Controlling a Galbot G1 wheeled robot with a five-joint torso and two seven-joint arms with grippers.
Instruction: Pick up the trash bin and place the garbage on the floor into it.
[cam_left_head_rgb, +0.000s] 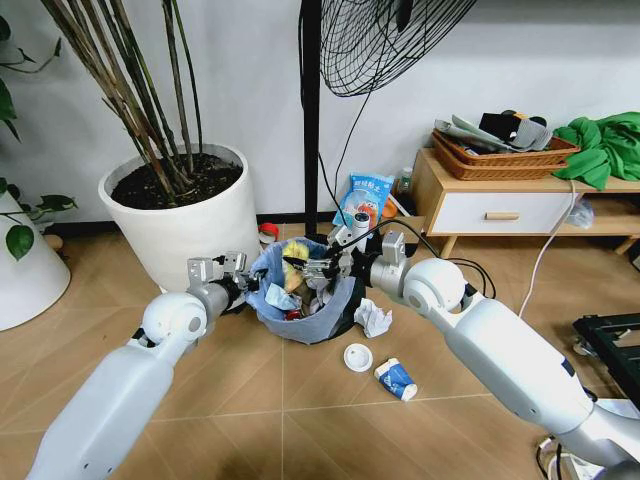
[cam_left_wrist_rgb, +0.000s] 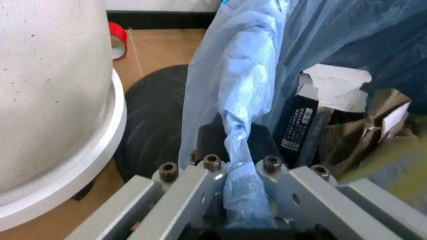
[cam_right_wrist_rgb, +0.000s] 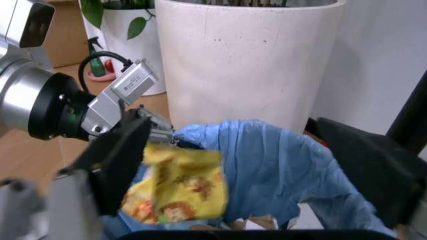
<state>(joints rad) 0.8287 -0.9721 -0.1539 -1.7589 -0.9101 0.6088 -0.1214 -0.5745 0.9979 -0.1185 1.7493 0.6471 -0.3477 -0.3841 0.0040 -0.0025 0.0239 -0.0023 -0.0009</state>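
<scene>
Honestly, the trash bin (cam_left_head_rgb: 305, 300), mid-frame, is held only by its liner in the left gripper (cam_left_wrist_rgb: 241, 200); the yellow scrap (cam_right_wrist_rgb: 177, 186), being released by the right gripper (cam_left_head_rgb: 318, 268), could be dropped outside if the liner slips.

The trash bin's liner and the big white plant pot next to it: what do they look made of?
The liner looks like thin light blue plastic film: crinkled, slightly see-through, bunched between the left gripper fingers. The plant pot looks like matte speckled stone or concrete, possibly a composite; fine dark flecks, no gloss.
</scene>
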